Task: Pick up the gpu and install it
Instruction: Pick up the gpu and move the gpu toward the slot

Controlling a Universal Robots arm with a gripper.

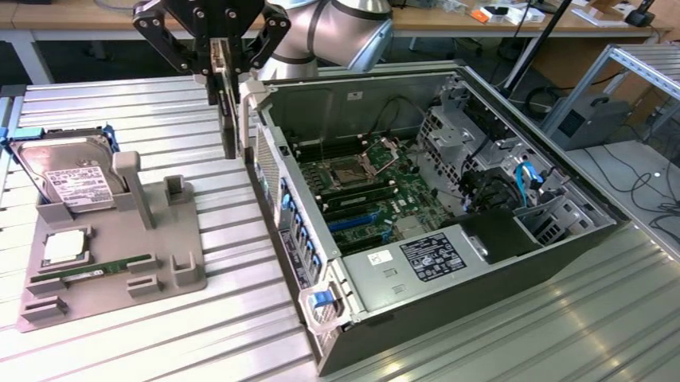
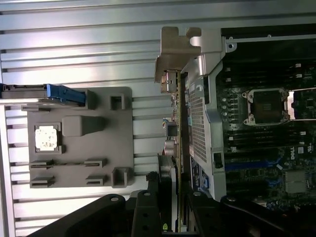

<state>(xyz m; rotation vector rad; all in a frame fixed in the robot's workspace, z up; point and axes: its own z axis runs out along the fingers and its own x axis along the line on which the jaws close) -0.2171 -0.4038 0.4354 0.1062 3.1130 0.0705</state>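
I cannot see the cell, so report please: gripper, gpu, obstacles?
Gripper shut on gpu. Gpu hangs upright outside the case, not yet installed. Wall of the case close beside it.

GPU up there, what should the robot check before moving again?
1. GPU gripped by end effector: ok.
2. GPU clear of tray: ok.
3. Case open: ok.
4. GPU over the blue slots: not ok, it hangs outside the case wall.
5. Blue slots empty: ok.
6. Grip firm enough: cannot tell.
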